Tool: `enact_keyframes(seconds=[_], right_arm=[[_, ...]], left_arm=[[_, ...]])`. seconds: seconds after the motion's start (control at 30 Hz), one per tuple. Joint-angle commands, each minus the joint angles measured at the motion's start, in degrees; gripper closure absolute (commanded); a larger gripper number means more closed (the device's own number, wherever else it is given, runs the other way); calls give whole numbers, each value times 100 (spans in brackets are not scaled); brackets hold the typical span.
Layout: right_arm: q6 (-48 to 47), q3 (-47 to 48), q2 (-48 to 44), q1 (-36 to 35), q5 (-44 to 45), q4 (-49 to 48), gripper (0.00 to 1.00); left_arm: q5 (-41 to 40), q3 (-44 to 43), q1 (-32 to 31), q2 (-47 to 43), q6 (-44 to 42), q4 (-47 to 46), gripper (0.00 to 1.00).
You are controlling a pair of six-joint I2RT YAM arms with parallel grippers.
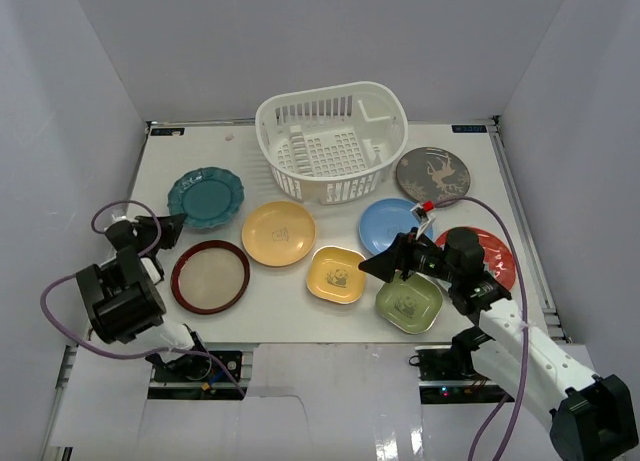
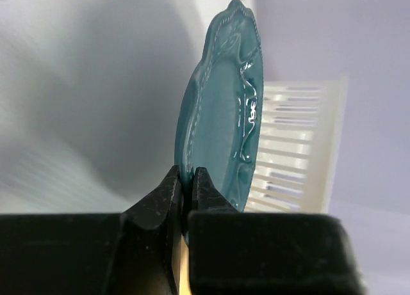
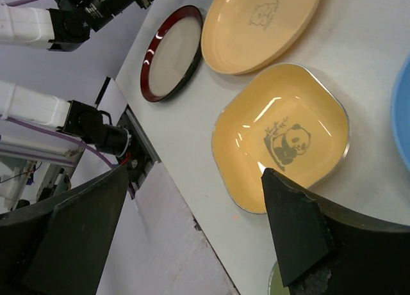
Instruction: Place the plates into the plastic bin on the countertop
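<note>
The left hand (image 2: 187,180) pinches the rim of the teal plate (image 2: 221,128) by the left edge of the bench (image 1: 270,316). The right hand (image 3: 192,180) hangs wide open over the yellow panda plate (image 3: 282,132).

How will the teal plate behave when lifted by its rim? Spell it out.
The teal plate looks rigid, so it should hold shape. Its glossy glaze may slip. Pinched only at the rim by the left tool, it could pivot.
</note>
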State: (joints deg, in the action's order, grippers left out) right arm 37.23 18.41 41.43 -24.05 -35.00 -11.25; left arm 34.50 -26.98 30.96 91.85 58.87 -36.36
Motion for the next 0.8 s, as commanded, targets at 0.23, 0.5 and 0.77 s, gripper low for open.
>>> enact_keyframes(seconds=[0.23, 0.5, 0.77], right_arm=[[-23, 1655, 1024, -1189, 766, -528, 6], [-366, 3641, 2446, -1392, 1214, -168, 10], [-498, 4662, 3652, -1383, 1602, 202, 10]], left_arm=[[-40, -166, -142, -3479, 953, 390, 100], [556, -922, -1557, -4122, 397, 1701, 100], [1146, -1063, -2260, -4184, 423, 1914, 100]])
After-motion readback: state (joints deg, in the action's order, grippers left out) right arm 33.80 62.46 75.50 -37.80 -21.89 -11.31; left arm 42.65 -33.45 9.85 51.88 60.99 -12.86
